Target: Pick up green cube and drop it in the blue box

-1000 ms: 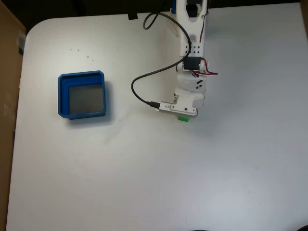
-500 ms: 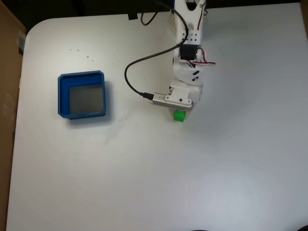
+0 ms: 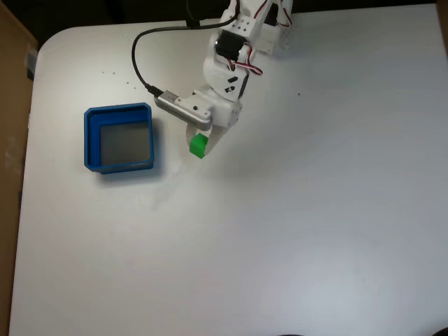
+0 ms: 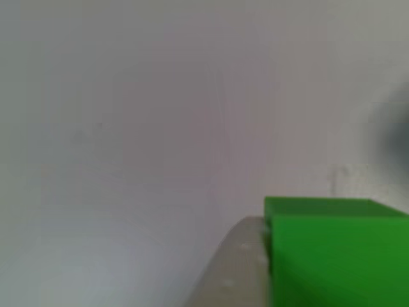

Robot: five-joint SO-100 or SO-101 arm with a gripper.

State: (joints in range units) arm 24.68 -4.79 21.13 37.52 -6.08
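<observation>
Leftmost on the table [image 3: 280, 245] in the fixed view sits the box [image 3: 89, 140], its grey floor bare. Just right of its right wall, apart from it, the cube [image 3: 199, 145] is clamped in the fingers [image 3: 204, 143] under the white arm [image 3: 224, 84], seemingly lifted off the surface. The other view shows the cube [image 4: 332, 252] close up, pressed against one pale finger [image 4: 233, 272]. So the box lies to the left of the held cube; the carry likely needs only a short further swing leftward before release.
</observation>
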